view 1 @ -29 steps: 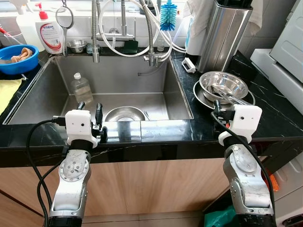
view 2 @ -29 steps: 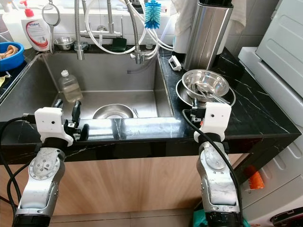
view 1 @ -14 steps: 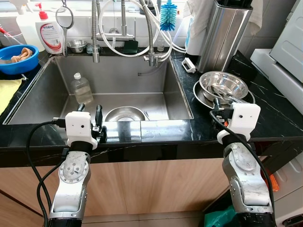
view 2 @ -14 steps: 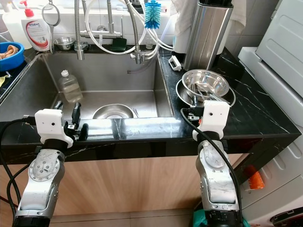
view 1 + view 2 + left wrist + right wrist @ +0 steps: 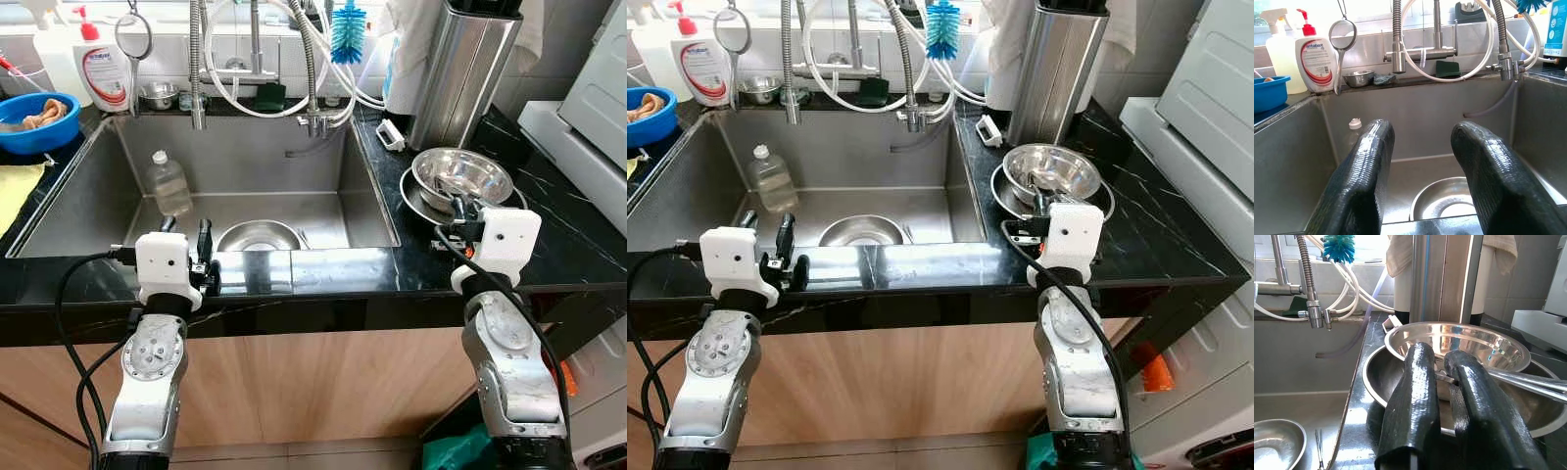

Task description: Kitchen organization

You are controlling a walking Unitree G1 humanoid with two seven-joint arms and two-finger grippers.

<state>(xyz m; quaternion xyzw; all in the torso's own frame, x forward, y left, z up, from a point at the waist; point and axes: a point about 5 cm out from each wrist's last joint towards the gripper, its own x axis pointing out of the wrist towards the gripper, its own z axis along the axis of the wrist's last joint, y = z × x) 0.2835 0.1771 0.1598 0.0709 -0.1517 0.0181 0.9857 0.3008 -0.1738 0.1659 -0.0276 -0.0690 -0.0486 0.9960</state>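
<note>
The right tool (image 5: 1442, 396), fingers together, reaches the stacked round steel bowls (image 5: 462, 179) at the black marble surface's (image 5: 558, 245) right side; the left tool (image 5: 1422, 161), fingers apart, hovers at the steel sink's (image 5: 245, 166) front edge.

Blue basin (image 5: 37, 119) on the counter at far left, beside a yellow cloth (image 5: 18, 192); white soap bottle with red pump (image 5: 104, 70) and round wire strainer (image 5: 134, 37) hanging just beside it; blue bottle brush (image 5: 348, 31) above the coiled tap hoses (image 5: 312, 59); green sponge (image 5: 1448, 68) on the back ledge; tall steel cylinder (image 5: 462, 70) with a draped towel (image 5: 1500, 252); white appliance (image 5: 586, 103) at far right
</note>
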